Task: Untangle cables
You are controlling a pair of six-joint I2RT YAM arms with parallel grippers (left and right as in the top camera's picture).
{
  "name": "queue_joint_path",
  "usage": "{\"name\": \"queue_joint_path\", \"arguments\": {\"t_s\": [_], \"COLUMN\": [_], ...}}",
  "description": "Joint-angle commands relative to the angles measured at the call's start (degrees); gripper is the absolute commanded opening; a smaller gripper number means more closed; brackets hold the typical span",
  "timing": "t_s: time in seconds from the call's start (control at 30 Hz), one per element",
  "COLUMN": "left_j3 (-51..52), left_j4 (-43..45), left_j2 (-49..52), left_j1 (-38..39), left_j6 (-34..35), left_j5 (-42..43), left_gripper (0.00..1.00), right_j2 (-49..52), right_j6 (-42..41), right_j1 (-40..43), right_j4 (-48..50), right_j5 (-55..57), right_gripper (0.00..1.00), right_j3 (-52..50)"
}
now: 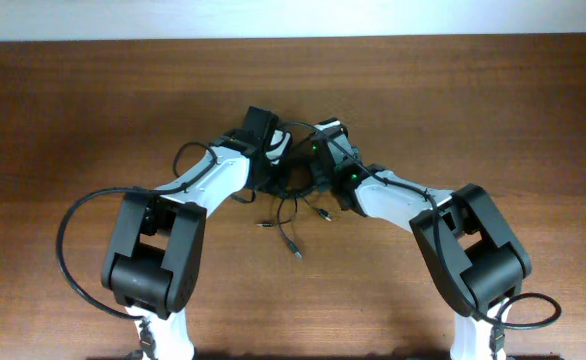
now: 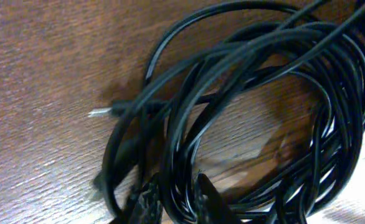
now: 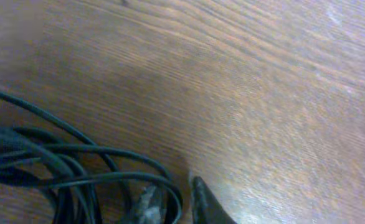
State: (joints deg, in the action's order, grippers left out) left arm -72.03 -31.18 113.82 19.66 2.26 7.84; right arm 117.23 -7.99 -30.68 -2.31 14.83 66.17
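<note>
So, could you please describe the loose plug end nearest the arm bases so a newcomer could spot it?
On the wooden table, black cables bunch between the left arm and right arm. Several ends trail out; this plug alone reaches farthest towards the arms' bases.

A brown wooden counter (image 1: 493, 110) fills all three views, with fine grain streaking across it. In the wrist views the wood has a soft sheen and pale patches of glare. In the overhead view a whitish strip (image 1: 293, 18) borders its far edge.
</note>
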Motion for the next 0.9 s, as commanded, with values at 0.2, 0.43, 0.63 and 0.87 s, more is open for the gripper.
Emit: {"name": "queue_joint_path", "arguments": {"t_s": [0.2,0.43,0.63,0.87], "left_j3": [0.31,0.31,0.31,0.31], "left_j4": [-2.29,-2.34,-2.32,-2.34], "left_j2": [1.68,1.68,1.68,1.68], "left_j1": [-0.35,-1.31,-1.46,-1.46], "left_j6": [5.88,7.34,7.30,7.30], "left_j5": [-14.82,-18.25,-16.20,-15.72], "left_gripper": [0.18,0.20,0.16,0.15], "right_j2": [-10.38,-17.27,-17.11,-12.46], "right_j6": [-12.02,-12.24,-12.22,-12.22], "right_j1": [2.38,5.03,5.38,5.18], "right_j4": [-24.46,-40.26,-35.21,-28.59], "right_j5": [12.72,4.07,-9.40,-16.22], "right_gripper": [0.11,0.13,0.47,0.48], "right_j3": [-0.57,-0.57,-0.15,-0.33]}}
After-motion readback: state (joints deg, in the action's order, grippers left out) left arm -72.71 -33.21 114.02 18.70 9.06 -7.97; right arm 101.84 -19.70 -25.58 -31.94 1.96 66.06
